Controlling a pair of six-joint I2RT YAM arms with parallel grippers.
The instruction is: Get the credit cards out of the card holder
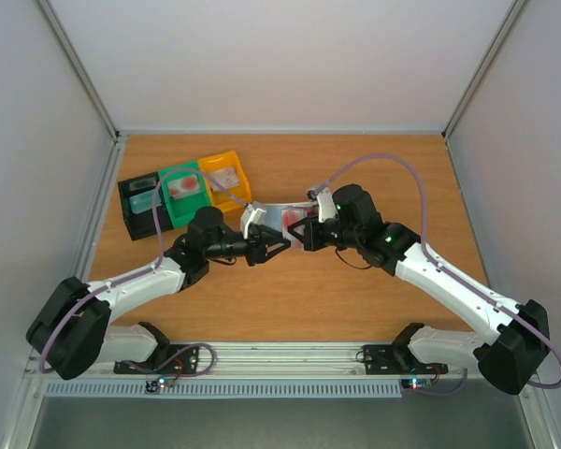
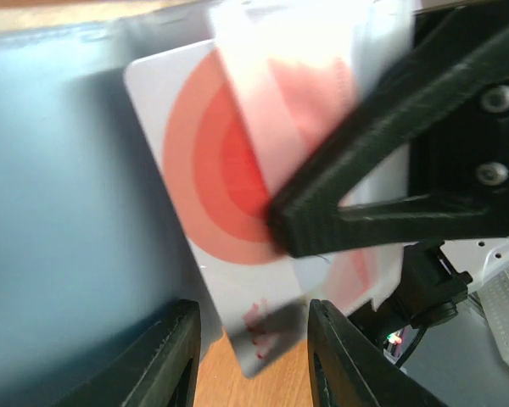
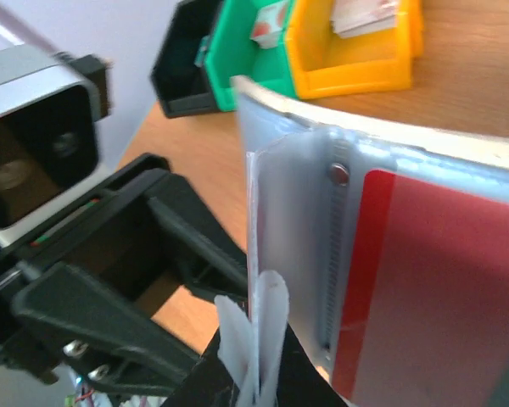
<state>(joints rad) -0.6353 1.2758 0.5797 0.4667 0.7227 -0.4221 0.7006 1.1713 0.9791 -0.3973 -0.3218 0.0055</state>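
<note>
Holder: the flat translucent blue-grey plastic card holder (image 1: 279, 217) is held above the wooden table (image 1: 355, 309), mid-frame, between the two wrists.
Right gripper (image 3: 254, 373): clenched on the holder's pale edge flap, bottom centre of its own view.
Left gripper (image 2: 253, 326): jaws part-way apart, straddling the lower corner of a white card with red rings (image 2: 229, 195). They do not pinch it yet.
Card: upper part under the blurred sleeve, lower corner bare.
Handling: probably light, stiff and slick. The sleeve looks limp and bows. The bare corner is the best hold, drawn straight out of the pocket.
Edges: the right finger crosses in front of the card, so clearance is tight.
Room: the row of black, green and yellow plastic bins (image 3: 254, 76) stands well apart, upper left. Bare wood lies below.
</note>
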